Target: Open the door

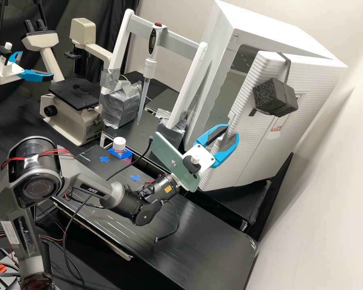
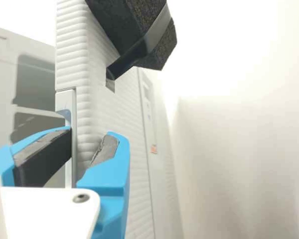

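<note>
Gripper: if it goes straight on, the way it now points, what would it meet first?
Most likely the door: the gripper straddles its edge, though depth is unclear, so I cannot tell where they would touch.

"What's the arm like?"

"A smooth grey robot arm (image 1: 78, 175), with a bulky, round, shiny dark joint housing (image 1: 36, 185) and a glossy black wrist joint (image 1: 144, 214)."

"Cables?"

"Thin red wires (image 1: 57, 152) and a slim black cable (image 1: 64, 231)."

"Markings?"

"Pale lettering (image 1: 91, 190), one white sticker (image 1: 9, 232), one small yellow sticker (image 1: 168, 189)."

"And the gripper (image 1: 232, 132)?"

"White plastic, bright blue fingers (image 2: 111, 175), dark grey pads (image 2: 106, 149), a round screw (image 2: 80, 198). That flat pale-green plate (image 1: 167, 152) behind could be glass; I can't be sure."
</note>
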